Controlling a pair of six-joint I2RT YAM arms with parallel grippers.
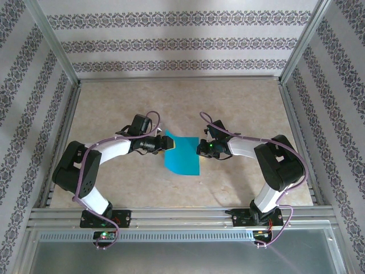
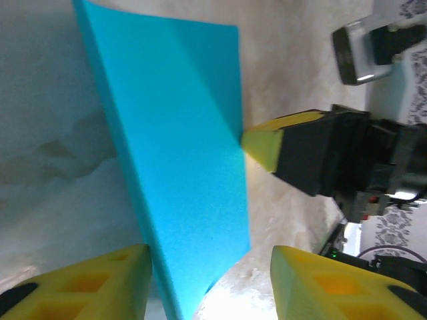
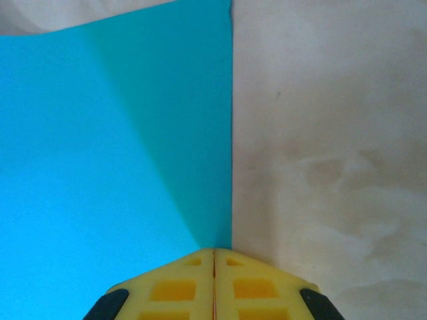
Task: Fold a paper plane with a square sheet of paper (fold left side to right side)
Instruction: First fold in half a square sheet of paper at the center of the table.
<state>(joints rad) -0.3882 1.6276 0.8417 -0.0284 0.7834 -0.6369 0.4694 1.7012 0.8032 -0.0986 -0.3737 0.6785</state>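
L gripper point(image 1: 166, 142), R gripper point(image 1: 199, 148), 1 sheet point(image 1: 182, 157).

legible text: none readable
square sheet of paper point(image 1: 182, 155): plain teal surface, no print
wallpaper point(image 1: 171, 45): ornamental bands, no lettering
left arm base light point(image 1: 104, 234): green glow, no marking legible

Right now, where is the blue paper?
In the top view, the teal-blue sheet of paper is mid-table, between the jaws of the left gripper and the right gripper.
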